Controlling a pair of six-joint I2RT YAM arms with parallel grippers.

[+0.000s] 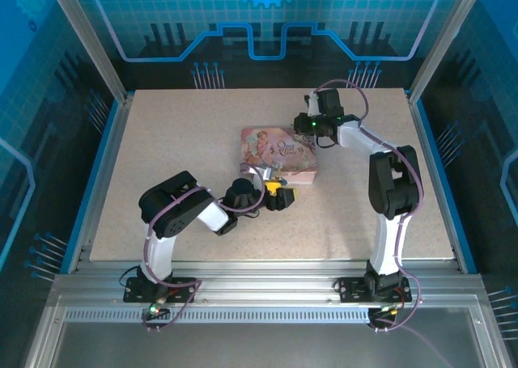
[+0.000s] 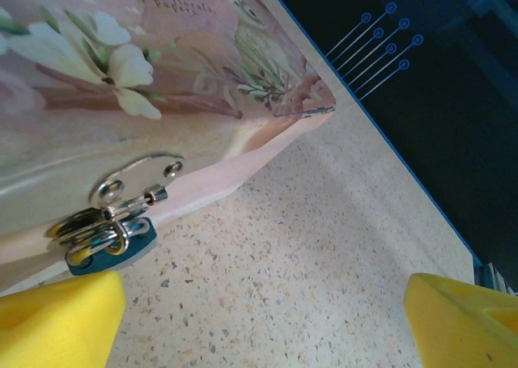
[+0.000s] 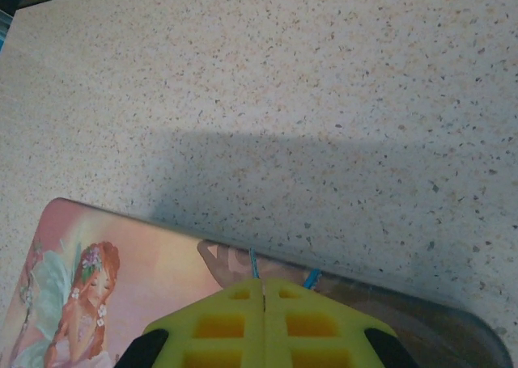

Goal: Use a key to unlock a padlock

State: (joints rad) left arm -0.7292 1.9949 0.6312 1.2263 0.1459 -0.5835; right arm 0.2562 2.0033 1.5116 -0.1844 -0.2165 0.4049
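Hanging from the hasp (image 2: 133, 178) at lower left of the left wrist view, the padlock (image 2: 105, 243) sits just above one finger of the wide-open left gripper (image 2: 263, 295); closing here could miss it or shove the pink box (image 2: 162, 85). The right gripper (image 3: 265, 291), bottom centre of its view, is pressed shut; whether it pinches the key is unclear

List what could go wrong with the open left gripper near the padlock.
1. The padlock sits far off-centre, beside one finger of the open left gripper; closing here may miss it or shove the pink box.
2. The right gripper is shut over the box's far edge, and I cannot tell whether it holds the key; a loose grip could slip.
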